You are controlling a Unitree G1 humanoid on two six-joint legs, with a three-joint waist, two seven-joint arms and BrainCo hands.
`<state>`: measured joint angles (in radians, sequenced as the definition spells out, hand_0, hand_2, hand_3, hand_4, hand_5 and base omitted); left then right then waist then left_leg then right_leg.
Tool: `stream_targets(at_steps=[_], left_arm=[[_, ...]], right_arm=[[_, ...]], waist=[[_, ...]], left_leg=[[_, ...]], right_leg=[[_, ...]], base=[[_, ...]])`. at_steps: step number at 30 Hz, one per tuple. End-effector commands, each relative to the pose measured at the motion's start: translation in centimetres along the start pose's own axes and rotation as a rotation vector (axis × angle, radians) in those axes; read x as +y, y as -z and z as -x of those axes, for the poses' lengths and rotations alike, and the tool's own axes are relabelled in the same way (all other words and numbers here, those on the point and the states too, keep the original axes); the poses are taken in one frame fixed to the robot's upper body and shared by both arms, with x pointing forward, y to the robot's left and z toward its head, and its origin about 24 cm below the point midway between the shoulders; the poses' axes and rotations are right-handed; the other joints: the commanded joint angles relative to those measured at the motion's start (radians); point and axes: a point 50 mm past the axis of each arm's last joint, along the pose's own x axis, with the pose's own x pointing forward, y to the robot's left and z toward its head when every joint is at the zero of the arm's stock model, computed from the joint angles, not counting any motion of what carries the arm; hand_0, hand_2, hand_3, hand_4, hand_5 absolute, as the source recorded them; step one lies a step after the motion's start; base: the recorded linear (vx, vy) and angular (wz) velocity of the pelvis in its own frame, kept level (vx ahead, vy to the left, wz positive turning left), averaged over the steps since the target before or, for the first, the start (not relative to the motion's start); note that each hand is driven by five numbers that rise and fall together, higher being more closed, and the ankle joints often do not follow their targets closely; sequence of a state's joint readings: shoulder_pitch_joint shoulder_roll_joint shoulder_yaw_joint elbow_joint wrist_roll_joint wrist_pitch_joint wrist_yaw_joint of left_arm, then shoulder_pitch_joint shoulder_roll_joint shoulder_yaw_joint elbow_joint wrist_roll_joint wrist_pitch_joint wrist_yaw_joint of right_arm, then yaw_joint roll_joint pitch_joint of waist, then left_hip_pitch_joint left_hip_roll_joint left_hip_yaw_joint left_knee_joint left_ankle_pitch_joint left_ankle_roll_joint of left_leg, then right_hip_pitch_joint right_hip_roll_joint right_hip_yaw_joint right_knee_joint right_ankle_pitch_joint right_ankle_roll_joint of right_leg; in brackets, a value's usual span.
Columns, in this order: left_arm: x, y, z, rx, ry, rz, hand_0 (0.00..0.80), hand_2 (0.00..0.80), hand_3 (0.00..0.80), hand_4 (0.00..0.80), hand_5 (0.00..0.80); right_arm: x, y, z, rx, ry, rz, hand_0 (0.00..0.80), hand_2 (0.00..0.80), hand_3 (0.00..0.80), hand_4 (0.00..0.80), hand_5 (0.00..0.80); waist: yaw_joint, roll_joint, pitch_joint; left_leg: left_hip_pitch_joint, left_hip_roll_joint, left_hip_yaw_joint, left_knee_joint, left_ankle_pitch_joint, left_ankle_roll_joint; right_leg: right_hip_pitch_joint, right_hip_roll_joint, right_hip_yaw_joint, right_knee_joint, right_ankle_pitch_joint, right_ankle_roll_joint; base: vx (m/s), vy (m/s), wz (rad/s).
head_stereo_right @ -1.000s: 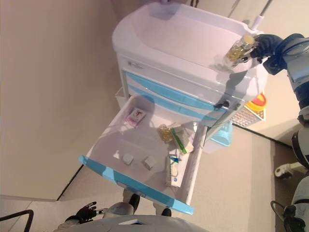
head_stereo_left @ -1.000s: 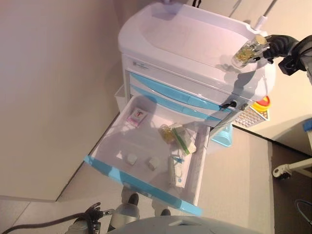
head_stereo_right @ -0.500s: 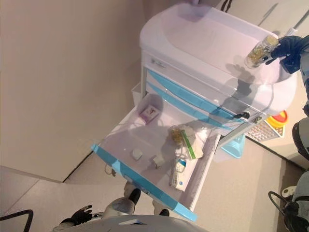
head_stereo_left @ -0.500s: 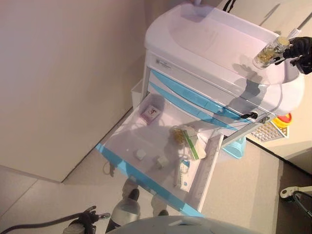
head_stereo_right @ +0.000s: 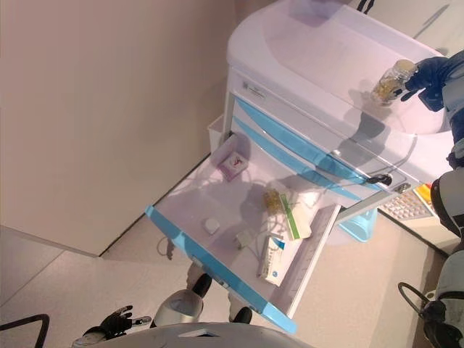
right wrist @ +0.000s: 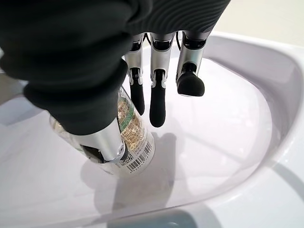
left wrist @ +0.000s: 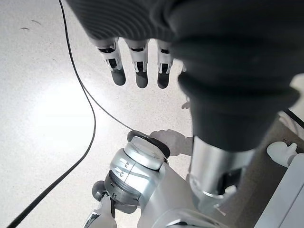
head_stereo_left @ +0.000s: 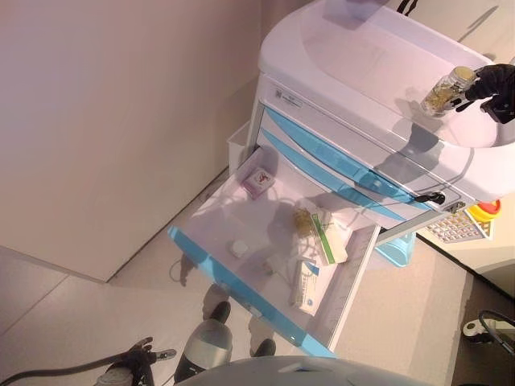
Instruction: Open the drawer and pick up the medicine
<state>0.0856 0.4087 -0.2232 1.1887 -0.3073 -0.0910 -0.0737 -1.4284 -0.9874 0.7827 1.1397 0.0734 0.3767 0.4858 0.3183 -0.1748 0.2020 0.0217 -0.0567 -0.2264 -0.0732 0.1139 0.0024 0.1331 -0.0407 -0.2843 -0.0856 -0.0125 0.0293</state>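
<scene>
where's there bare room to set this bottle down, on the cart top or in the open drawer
The cart top is bare left of the bottle in the right hand. In the drawer, the front left is nearly bare; boxes crowd the right.

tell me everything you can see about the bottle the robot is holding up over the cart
The bottle is small and clear, seemingly plastic, filled with yellowish contents, with a pale cap and a printed label bearing a barcode. The right hand pinches it between thumb and fingers. It is tilted, its base low over the white recessed top of the cart; whether it touches that surface I cannot tell. Nothing else touches it.
</scene>
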Motion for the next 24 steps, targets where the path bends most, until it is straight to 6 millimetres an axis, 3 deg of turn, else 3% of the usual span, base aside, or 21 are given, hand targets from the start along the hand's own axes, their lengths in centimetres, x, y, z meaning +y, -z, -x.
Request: stream_targets(at_steps=[1,24], left_arm=[[1.4,-0.1,0.3,-0.024,-0.025,-0.019,0.000,0.000,0.000,0.000,0.000],[1.5,-1.0,0.2,-0.051,-0.022,-0.019,0.000,0.000,0.000,0.000,0.000]], right_arm=[[-3.3,-2.5,2.1,-0.040,0.133,0.053,0.800,0.800,0.800,0.800,0.800],[-2.3,-1.6,1.3,-0.011,0.097,0.050,0.800,0.800,0.800,0.800,0.800]], waist=[[0.004,-0.025,-0.001],[0.005,-0.017,0.020]], left_leg=[[0.017,-0.044,0.023,0.052,-0.116,0.041],[0.005,-0.035,0.035,0.050,-0.111,0.033]], right_leg=[[-0.068,-0.024,0.033,0.125,0.028,0.031],[-0.081,-0.028,0.037,0.125,0.028,0.029]], base=[[0.000,0.000,0.00],[0.000,0.000,0.00]])
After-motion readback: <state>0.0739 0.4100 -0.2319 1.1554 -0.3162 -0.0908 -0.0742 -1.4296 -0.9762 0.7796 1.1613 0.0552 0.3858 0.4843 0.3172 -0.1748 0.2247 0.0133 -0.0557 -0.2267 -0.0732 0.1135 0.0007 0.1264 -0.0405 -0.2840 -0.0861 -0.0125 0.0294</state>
